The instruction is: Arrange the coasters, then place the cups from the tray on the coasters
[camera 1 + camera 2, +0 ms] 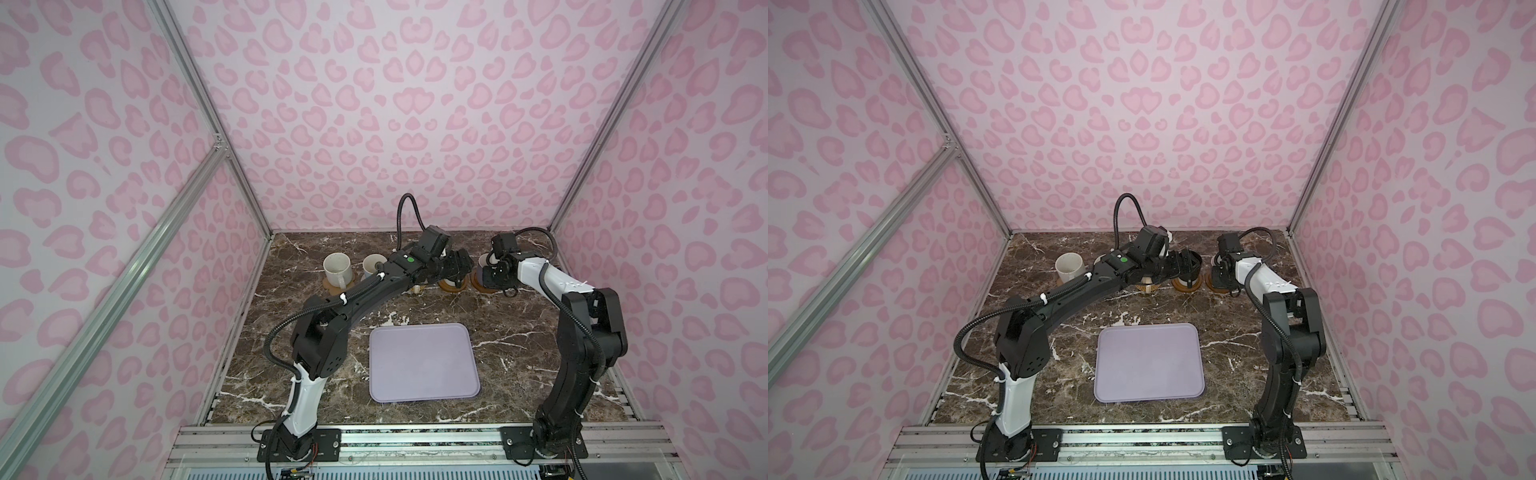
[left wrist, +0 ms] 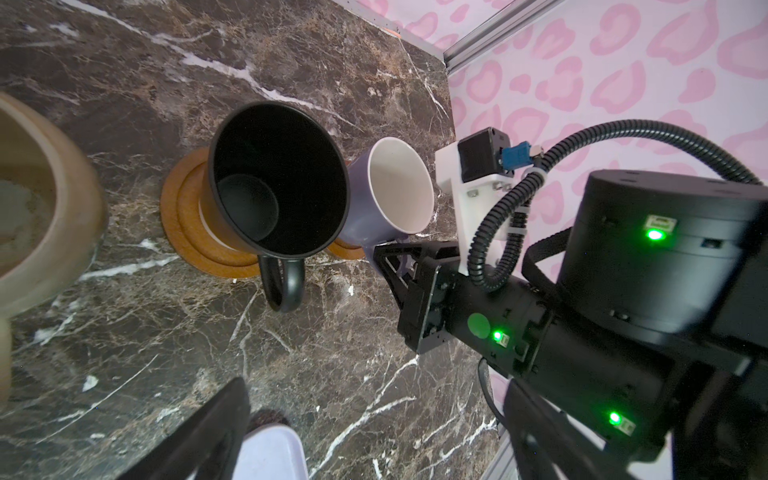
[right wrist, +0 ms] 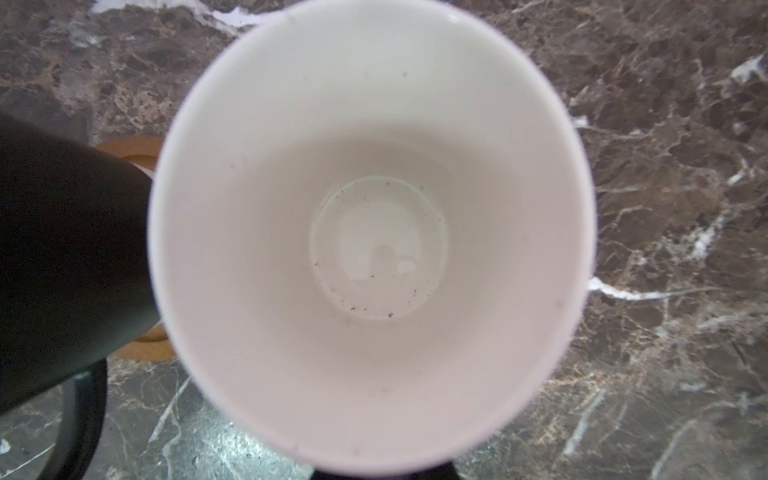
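Right pincer (image 2: 388,257) sits closed narrow against the lower side of the lavender mug (image 2: 390,191). It appears to pinch the handle, though the handle itself is hidden. That mug stands at the far right of the row, on a brown wooden coaster (image 2: 343,250) of which only an edge shows, so I cannot tell how well it is centred.

The left pincer (image 1: 457,266) is spread wide and holds nothing. It reaches across the middle and hovers just above the black mug (image 2: 274,195), which stands free on its own wooden coaster (image 2: 183,216), handle pointing toward the near side. The white mug (image 1: 337,270), the light blue mug (image 1: 372,266) and the cream-yellow mug (image 2: 41,216) complete the row along the far side of the desk (image 1: 519,332). The lavender tray (image 1: 424,361) carries no cups, so the task looks nearly finished.

The risks lie in letting go and backing out:
- The black and lavender mugs stand just beside each other — a sideways tug on the handle could knock one into the other or slide the lavender mug off its coaster.
- The left pincer's open fingers could clip the black rim if they drop.
- Both arms crowd the same corner, so pulling back together could make them collide.
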Robot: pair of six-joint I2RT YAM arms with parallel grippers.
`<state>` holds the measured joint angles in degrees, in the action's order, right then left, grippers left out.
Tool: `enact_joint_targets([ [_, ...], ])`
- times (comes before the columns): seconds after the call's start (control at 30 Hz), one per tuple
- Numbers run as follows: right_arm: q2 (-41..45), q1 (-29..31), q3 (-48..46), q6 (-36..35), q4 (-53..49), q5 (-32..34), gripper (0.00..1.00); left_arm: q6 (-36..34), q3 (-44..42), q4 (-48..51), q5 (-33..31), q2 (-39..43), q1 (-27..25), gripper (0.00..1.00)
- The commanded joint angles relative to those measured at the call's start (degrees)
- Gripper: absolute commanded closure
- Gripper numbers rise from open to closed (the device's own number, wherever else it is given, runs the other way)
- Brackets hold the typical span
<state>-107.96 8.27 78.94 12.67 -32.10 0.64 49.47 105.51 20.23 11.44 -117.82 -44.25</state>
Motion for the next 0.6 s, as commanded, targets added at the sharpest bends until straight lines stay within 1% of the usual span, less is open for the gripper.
enact_joint_targets([
  [0.0, -0.42, 0.08, -0.61, -0.01, 1.93, 0.78, 1.0, -0.23, -0.47, -0.58, -0.41, 0.9, 0.02, 0.03],
  [0.3, -1.02, 0.08, -0.84, -0.01, 0.72, 1.46, 1.0, -0.08, -1.89, -1.36, -0.63, 2.02, 0.0, 0.03],
  [0.5, -0.59, 0.12, -1.68, -0.2, 0.61, 0.85, 0.92, -0.11, -2.31, -1.55, -0.81, 2.46, -0.04, 0.03],
  [0.57, -0.58, 0.09, -1.55, -0.37, 0.25, 0.94, 0.88, -0.04, -2.32, -1.6, -0.84, 2.51, -0.03, 0.03],
])
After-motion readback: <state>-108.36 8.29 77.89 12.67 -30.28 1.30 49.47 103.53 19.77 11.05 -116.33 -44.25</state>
